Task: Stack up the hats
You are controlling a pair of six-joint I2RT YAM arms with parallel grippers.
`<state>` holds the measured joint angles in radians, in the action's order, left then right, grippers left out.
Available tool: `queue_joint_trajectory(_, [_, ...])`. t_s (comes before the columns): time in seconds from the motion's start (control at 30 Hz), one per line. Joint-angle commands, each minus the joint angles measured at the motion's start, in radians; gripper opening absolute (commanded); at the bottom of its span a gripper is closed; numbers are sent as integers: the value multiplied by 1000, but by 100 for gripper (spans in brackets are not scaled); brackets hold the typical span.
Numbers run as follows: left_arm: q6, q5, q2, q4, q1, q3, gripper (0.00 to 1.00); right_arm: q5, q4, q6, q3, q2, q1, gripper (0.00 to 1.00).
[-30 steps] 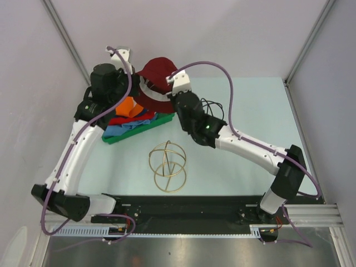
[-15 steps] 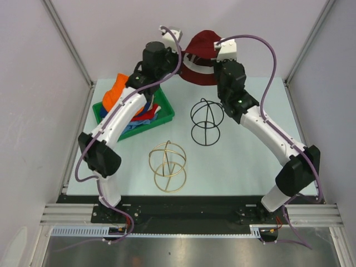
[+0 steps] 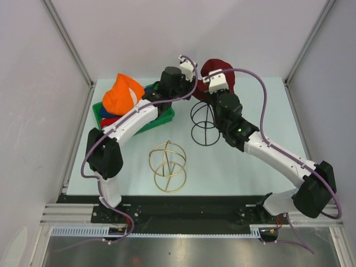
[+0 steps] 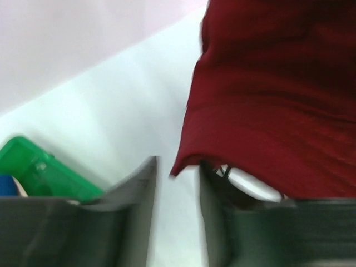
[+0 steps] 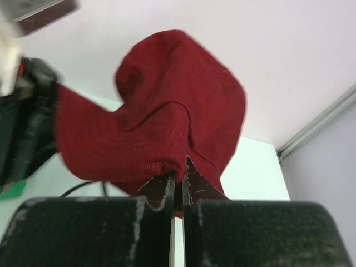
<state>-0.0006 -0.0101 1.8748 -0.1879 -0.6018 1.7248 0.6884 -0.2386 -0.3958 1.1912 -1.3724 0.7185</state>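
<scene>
Maroon hat (image 3: pixel 221 69) aloft at the far middle of the table, pinched in my right gripper (image 5: pixel 177 181)

My right jaws were closed tight on a fold of its brim, and it hung just above the black wire globe (image 3: pixel 204 123). My left gripper (image 4: pixel 178 186) sat beside it, jaws a little apart, the hem dangling at their gap. An orange hat (image 3: pixel 123 93) topped the pile in the green tray (image 3: pixel 164 115) to the left; a gold wire globe (image 3: pixel 167 167) stood nearer me
</scene>
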Motion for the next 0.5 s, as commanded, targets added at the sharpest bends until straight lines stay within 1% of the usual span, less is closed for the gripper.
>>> queue_joint_trajectory(0.0, [-52,33,-129,-51,5,-45,55,94,-33,-28,-19,67,90,0])
queue_joint_trajectory(0.03, [-61,38,-158,-74,5,-56,72,100,-3,-23,-19,73,99,0])
queue_joint_trajectory(0.1, [-75,80,-195,-129,7,-103,83,117,18,-14,-27,85,137,0])
queue_joint_trajectory(0.13, [-78,91,-241,-143,7,-125,90,126,36,-12,-31,88,147,0])
queue_joint_trajectory(0.2, [-85,125,-295,-183,7,-192,93,138,71,12,-33,91,165,0])
queue_joint_trajectory(0.23, [-79,139,-354,-197,8,-217,96,141,102,23,-33,91,170,0])
queue_joint_trajectory(0.27, [-66,148,-380,-229,7,-261,98,154,117,32,-36,90,176,0])
queue_joint_trajectory(0.33, [-52,156,-437,-263,8,-301,100,166,160,64,-41,87,186,0])
queue_joint_trajectory(0.37, [-44,151,-486,-293,8,-339,100,174,168,75,-47,88,191,0])
queue_joint_trajectory(0.47, [-47,140,-554,-330,14,-389,100,187,170,97,-91,95,216,0])
